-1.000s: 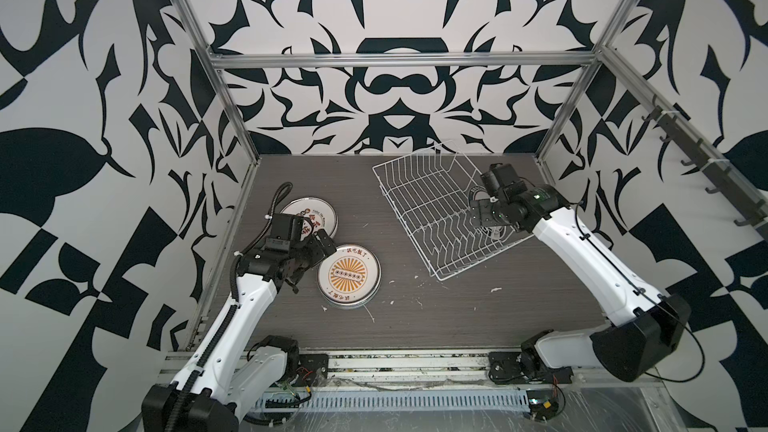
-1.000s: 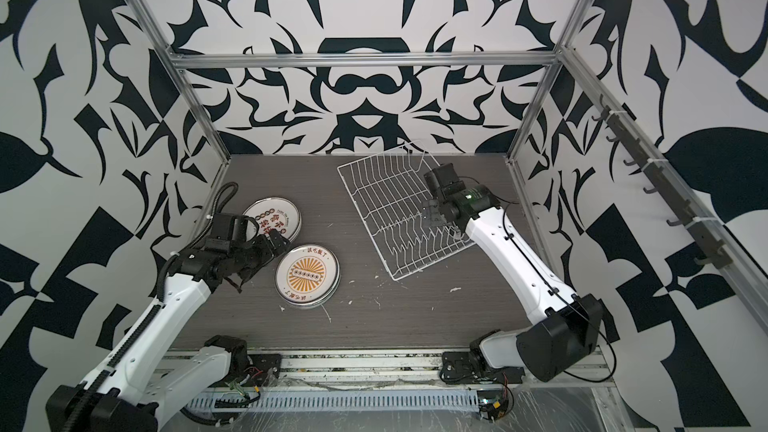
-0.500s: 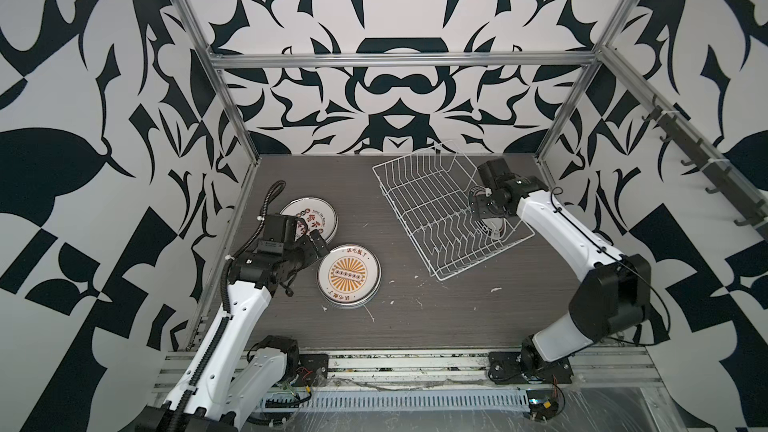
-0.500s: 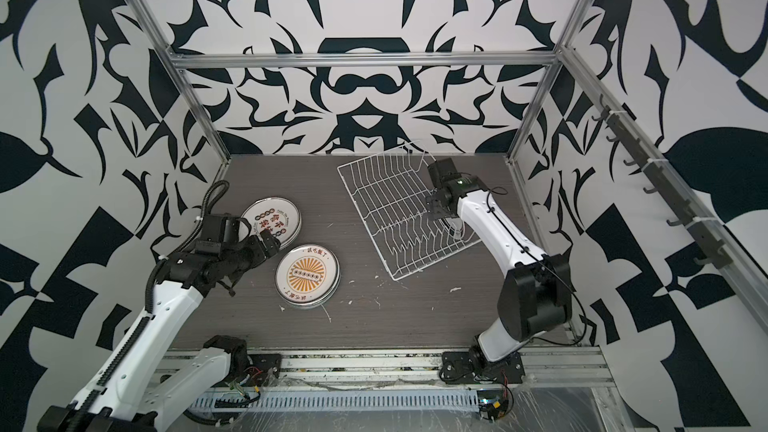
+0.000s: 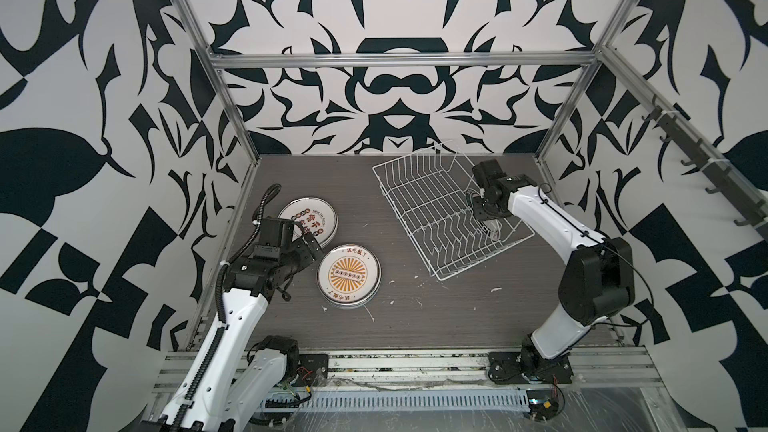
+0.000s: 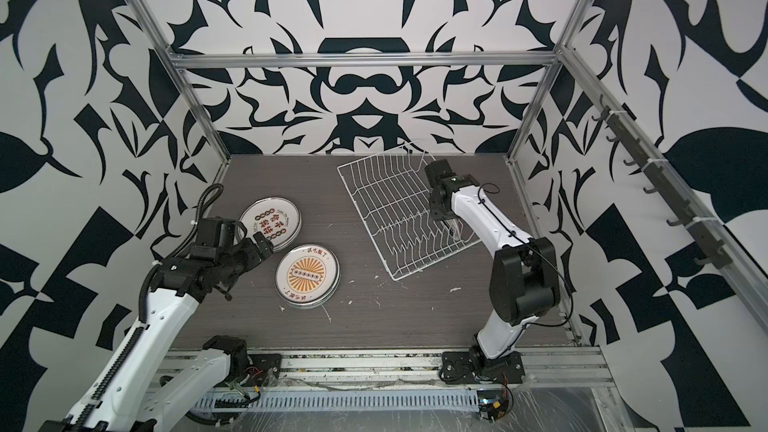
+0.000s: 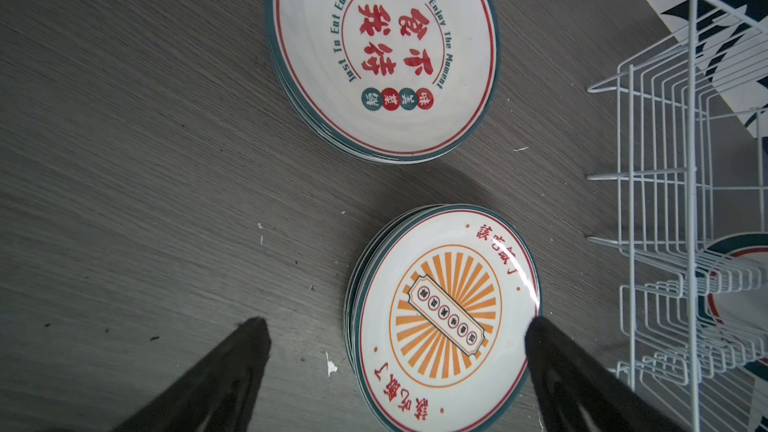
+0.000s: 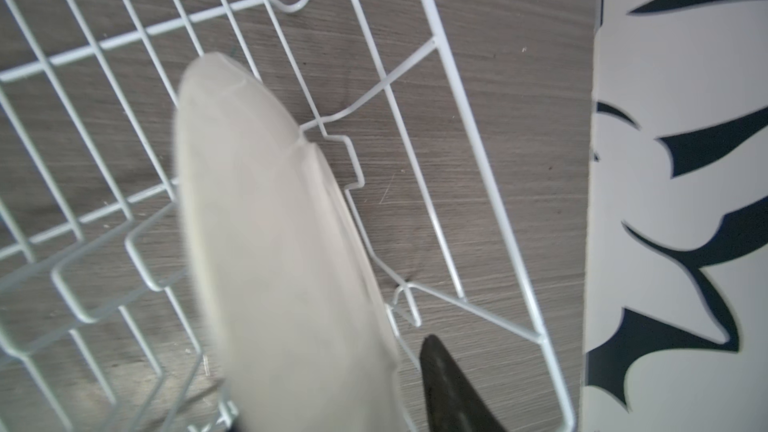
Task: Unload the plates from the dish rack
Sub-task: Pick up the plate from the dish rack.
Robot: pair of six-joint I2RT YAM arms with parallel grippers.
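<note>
Plate (image 8: 270,243) upright in dish rack (image 8: 540,336)

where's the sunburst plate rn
In both top views the sunburst plate tops a stack on the table, between the left gripper and the rack, nearer than the character plate.

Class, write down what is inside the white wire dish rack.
One white plate stands on edge between the wires of the dish rack, with the right gripper straddling its rim. One finger is hidden behind the plate, so the grip cannot be judged.
</note>
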